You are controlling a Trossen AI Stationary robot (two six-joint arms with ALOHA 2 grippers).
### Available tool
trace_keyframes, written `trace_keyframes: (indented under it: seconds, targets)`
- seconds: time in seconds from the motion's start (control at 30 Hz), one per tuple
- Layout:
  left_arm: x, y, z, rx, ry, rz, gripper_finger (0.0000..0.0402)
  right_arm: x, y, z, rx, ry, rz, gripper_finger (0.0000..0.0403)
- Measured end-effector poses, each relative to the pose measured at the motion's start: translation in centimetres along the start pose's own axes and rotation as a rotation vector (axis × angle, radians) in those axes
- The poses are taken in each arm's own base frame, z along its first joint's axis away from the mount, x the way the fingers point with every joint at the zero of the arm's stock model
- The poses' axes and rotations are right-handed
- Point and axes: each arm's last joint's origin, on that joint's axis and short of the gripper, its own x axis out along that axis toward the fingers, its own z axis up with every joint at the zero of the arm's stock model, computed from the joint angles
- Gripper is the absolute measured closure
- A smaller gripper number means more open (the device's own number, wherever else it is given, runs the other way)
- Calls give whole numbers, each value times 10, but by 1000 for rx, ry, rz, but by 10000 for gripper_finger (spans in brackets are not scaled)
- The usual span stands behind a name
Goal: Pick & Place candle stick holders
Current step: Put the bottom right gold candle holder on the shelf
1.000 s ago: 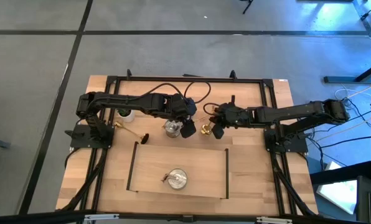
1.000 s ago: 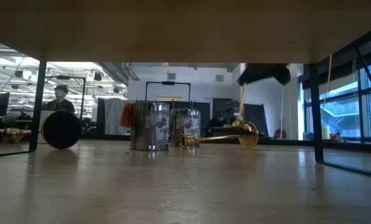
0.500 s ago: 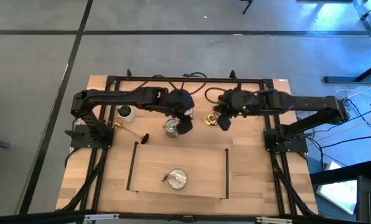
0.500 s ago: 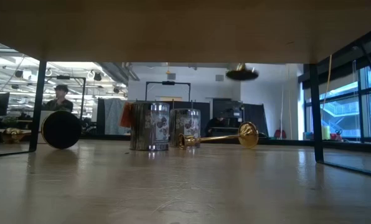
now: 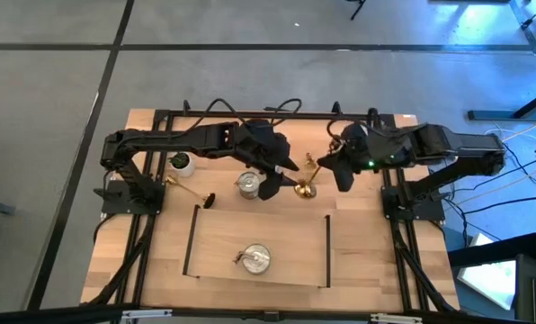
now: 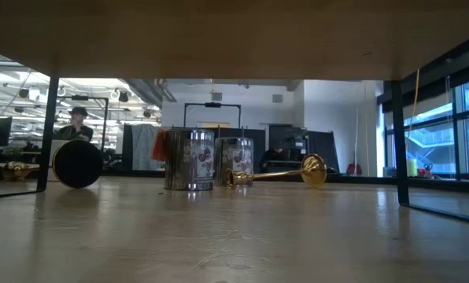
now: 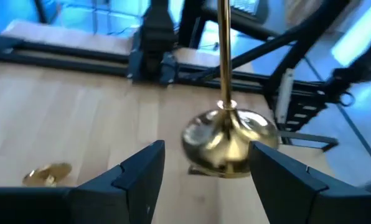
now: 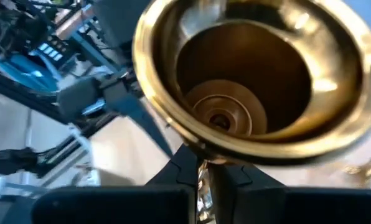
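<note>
A gold candle stick holder (image 5: 305,176) hangs above the table's far middle, its slim stem (image 7: 223,56) upright and its round base (image 7: 229,135) lowest. My right gripper (image 5: 333,171) is shut on its upper end. My left gripper (image 5: 275,178) is open, its fingers (image 7: 139,177) standing on either side of the base; I cannot tell whether they touch it. A squat silver-grey holder (image 5: 247,184) stands on the table under the left gripper, and another (image 5: 254,259) stands on the near board. A second gold holder (image 5: 189,191) lies on its side at the left. My right gripper pinches the gold holder's upper end just under the wide cup rim (image 8: 201,155), between its two fingers (image 8: 185,168). The cup's open mouth (image 8: 248,81) faces the wrist camera and hides the exact spot. The holder hangs below the fingers, clear of the table.
A small pale holder (image 5: 182,164) stands at the far left. Two black rails (image 5: 192,243) (image 5: 327,252) bound the near board. The low view shows two silver tins (image 6: 189,159), a lying gold holder (image 6: 278,173) and a black disc (image 6: 77,163); a person sits beyond the table.
My right gripper has risen and drawn toward the table's right edge, lifting the gold holder off the table until it hangs stem-up. It has left the top of the low view. My left gripper has risen a little and tipped up toward level, facing the hanging base.
</note>
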Motion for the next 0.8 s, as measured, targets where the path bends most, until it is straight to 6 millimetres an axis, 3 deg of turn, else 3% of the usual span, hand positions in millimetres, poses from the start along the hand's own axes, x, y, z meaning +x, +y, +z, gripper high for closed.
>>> trace_keyframes:
  seconds: [0.2,0.4,0.53,0.8]
  targets:
    - [-6,-4,7,47,-54,-64,174,4,12,-20,46,59,-46,388]
    - [9,-7,7,-7,-66,-246,174,28,23,-32,24,60,-116,388]
    - [16,-8,6,-36,-69,-271,174,41,26,-36,12,79,-138,388]
    - [18,-8,6,-28,-81,-245,174,43,33,-39,3,45,-133,388]
